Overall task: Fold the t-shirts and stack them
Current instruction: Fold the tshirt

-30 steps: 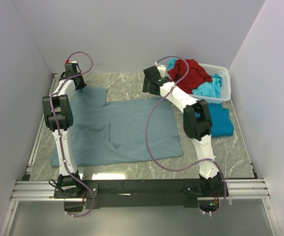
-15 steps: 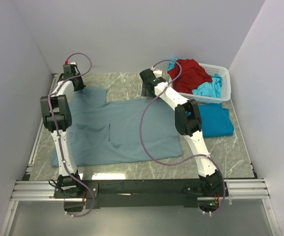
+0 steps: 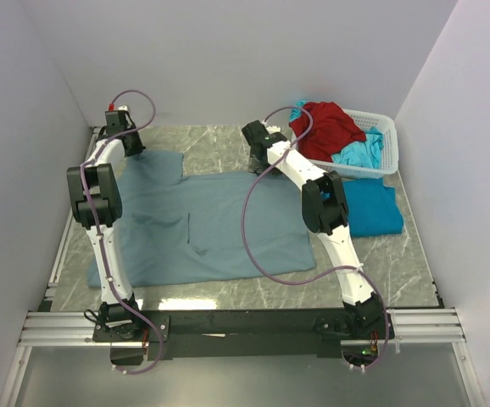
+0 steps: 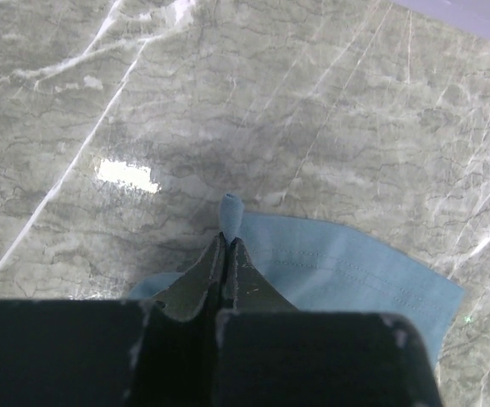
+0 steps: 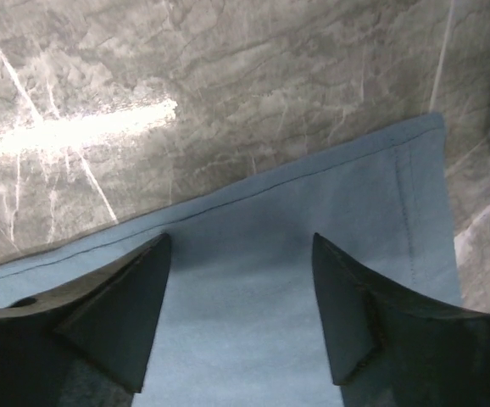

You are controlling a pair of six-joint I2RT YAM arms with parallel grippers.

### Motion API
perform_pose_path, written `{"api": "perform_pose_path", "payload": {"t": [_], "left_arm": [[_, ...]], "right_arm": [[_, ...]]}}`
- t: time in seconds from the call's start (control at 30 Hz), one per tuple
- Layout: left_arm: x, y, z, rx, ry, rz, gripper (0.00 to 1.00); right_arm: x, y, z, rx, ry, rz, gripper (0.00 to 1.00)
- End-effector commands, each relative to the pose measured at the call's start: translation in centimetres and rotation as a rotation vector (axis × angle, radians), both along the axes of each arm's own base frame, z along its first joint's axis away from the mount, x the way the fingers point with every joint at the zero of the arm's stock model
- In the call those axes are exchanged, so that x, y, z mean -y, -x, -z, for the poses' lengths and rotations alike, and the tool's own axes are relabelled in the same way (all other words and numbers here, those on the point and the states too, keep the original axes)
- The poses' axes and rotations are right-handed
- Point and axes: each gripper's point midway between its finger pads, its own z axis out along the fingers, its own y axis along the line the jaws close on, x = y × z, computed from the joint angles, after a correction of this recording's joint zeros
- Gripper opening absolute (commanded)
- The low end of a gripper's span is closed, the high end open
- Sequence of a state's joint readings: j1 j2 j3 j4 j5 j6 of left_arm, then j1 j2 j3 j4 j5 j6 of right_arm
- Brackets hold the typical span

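**Left gripper** [image 4: 228,244]: fingers pressed together, clamped on a fold of the grey-blue t-shirt [image 3: 219,225]. A nub of cloth pokes out just past the tips, and the sleeve spreads to their right on the marble table [image 4: 313,102].

**Right gripper** [image 5: 241,254]: fingers apart, low over the same shirt's hemmed corner, with cloth between them and the hem edge just ahead. Contact cannot be told.

Off its right side, a white basket [image 3: 386,136] holds a red t-shirt [image 3: 325,123] and turquoise cloth [image 3: 359,154]. A folded turquoise t-shirt [image 3: 372,212] lies beside the basket.
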State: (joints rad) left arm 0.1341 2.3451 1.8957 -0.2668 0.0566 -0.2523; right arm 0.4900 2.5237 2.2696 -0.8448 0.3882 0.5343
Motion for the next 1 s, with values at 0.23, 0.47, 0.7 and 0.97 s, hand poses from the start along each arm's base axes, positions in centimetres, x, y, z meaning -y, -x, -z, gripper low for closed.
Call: {"api": "perform_pose_path", "payload": {"t": [0.23, 0.47, 0.7, 0.97], "left_arm": [[0.2, -0.4, -4.7, 0.093, -0.006, 0.027, 0.00], [0.3, -0.3, -5.2, 0.104, 0.010, 0.033, 0.00], [0.6, 0.0, -5.4, 0.103, 0.043, 0.032, 0.00], [1.1, 0.8, -5.7, 0.097, 0.081, 0.022, 0.00]], "right_arm": [[-0.1, -0.2, -0.2, -0.027, -0.065, -0.003, 0.44], [-0.2, -0.1, 0.2, -0.053, -0.097, -0.029, 0.20], [-1.0, 0.7, 0.7, -0.112, -0.152, -0.075, 0.24], [-1.2, 2.8, 1.5, -0.220, -0.181, -0.117, 0.40]]}}
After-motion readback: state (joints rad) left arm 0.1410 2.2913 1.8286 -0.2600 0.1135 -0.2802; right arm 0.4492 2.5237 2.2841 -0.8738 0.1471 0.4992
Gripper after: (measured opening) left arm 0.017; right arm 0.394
